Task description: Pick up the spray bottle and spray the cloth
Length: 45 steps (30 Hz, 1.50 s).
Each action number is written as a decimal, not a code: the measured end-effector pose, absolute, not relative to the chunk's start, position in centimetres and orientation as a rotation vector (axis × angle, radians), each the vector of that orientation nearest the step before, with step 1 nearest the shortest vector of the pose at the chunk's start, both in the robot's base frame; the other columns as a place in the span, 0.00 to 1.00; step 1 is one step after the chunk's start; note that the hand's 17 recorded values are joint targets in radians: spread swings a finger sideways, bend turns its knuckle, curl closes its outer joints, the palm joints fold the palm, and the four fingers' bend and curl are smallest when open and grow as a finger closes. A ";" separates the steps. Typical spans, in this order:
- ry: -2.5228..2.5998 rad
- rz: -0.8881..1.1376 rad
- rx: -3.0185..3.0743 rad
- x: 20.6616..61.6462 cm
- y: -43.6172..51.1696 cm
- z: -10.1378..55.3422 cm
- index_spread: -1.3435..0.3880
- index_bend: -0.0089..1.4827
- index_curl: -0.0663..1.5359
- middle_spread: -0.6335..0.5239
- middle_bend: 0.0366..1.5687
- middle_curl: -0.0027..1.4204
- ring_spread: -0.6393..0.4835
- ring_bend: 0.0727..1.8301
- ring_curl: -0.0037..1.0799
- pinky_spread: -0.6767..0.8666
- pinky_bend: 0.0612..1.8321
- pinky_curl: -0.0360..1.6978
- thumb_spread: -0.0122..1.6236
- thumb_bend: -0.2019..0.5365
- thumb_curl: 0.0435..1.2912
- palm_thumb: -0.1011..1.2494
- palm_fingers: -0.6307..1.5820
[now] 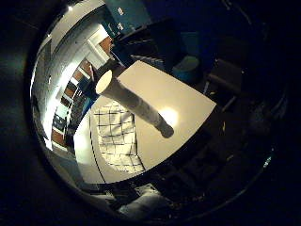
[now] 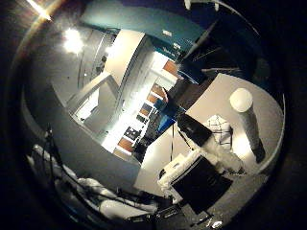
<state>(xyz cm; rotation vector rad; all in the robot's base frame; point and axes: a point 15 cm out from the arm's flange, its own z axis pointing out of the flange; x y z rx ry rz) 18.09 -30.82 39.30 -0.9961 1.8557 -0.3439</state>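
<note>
One bottle [image 1: 134, 104] stands beside checked cloth [image 1: 117, 136].

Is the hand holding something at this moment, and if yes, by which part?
Nothing is held. The spray bottle stands alone on the table beside the checked cloth, and the hand is away from it.

A pale, light-coloured table [image 1: 188, 101] carries everything here, its top glaring under a bright patch of reflected light. On it stands a tall white spray bottle [image 1: 134, 104], upright on a dark base. Just beside the bottle lies a white cloth [image 1: 115, 136] with a dark grid pattern, spread flat near the table's edge.
</note>
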 end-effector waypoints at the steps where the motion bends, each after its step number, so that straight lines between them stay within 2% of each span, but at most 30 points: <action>1: 1.855 -0.346 -0.997 18.0 -30.8 39.2 0.67 0.11 0.23 0.67 0.12 0.25 0.77 0.17 0.25 0.70 0.22 0.17 0.66 0.24 0.34 0.63 0.38; 19: 1.820 -0.276 -0.975 17.9 -31.0 34.4 0.68 0.11 0.23 0.67 0.12 0.26 0.78 0.18 0.25 0.70 0.21 0.18 0.66 0.24 0.33 0.63 0.38; 26: 1.833 -0.280 -0.979 17.9 -31.1 30.5 0.68 0.11 0.22 0.67 0.14 0.26 0.77 0.19 0.25 0.70 0.21 0.18 0.66 0.24 0.32 0.61 0.38; 45: 1.877 -0.194 -0.943 20.2 -32.1 24.6 0.71 0.10 0.21 0.71 0.15 0.26 0.78 0.24 0.26 0.70 0.25 0.19 0.64 0.24 0.24 0.53 0.36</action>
